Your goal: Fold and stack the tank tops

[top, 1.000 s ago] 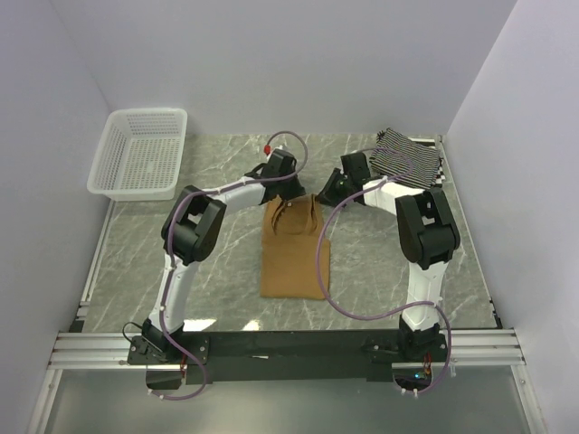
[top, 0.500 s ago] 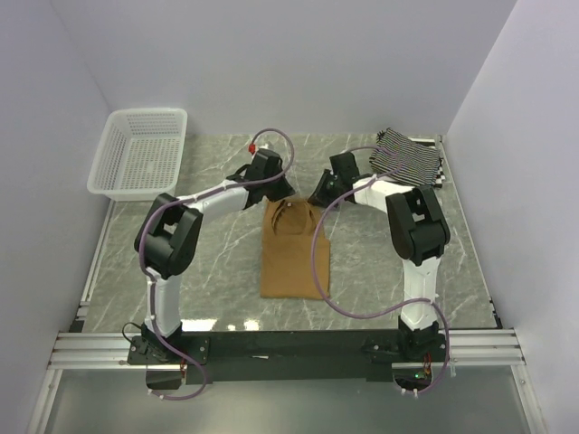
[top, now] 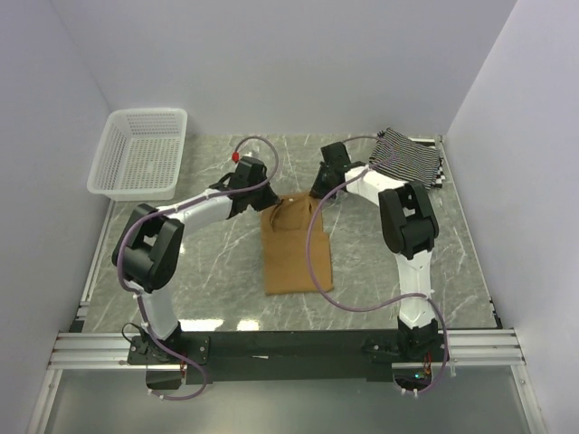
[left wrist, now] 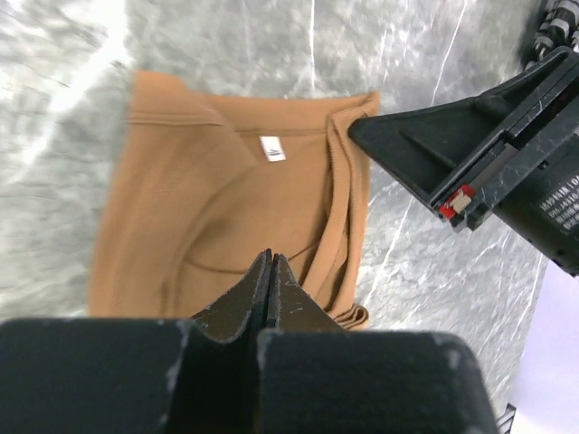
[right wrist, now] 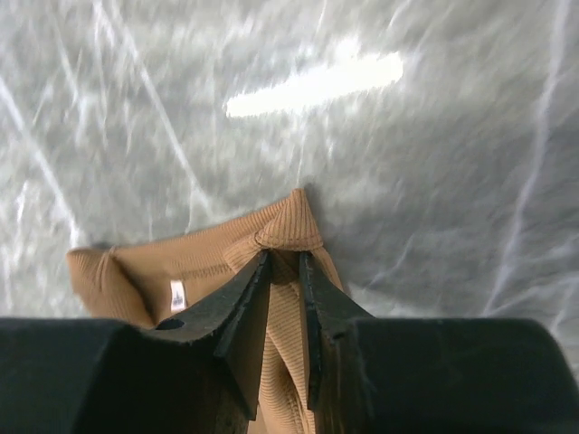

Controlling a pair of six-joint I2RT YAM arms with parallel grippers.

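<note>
Matt ribbed cloth tan-brown top on glossy marbled table.

We look down on a grey-green marbled tabletop veined in white, closed in by plain pale lavender walls on the left, far and right sides. Aluminium rails run along the near edge, and a bright glare streaks the stone.

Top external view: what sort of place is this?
Probably a lab robot test cell: plain white walls box in a marble-look tabletop, two arms bolted to a metal rail, with a tan tank top and mesh basket as props.
</note>
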